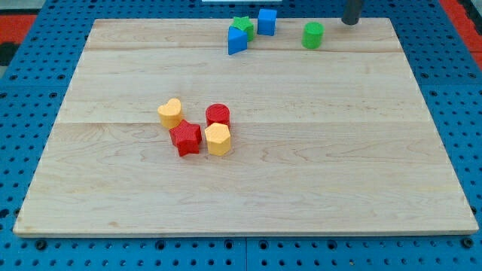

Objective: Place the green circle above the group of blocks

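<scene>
In the camera view, the arm's dark rod enters at the view's top right, and my tip (pixel 351 22) rests at the far edge of the wooden board (pixel 301 188). There are no jaws to open or close — it is a plain rod, holding nothing and touching no block. The tip sits just to the right of and slightly above the green circle (pixel 312 35), with a clear gap between them.

The green circle stands upright near the board's top edge, round face up, so it has no long axis or heading to speak of. To its left, near the top edge, lie a blue cube (pixel 266 21), a green star (pixel 242 26) and a blue wedge-like block (pixel 237 41), the last two touching.

Well apart, left of centre, sits a tight group — a yellow heart (pixel 171 113), a red cylinder (pixel 218 114), a red star (pixel 185 138) and a yellow hexagon (pixel 218 139).
</scene>
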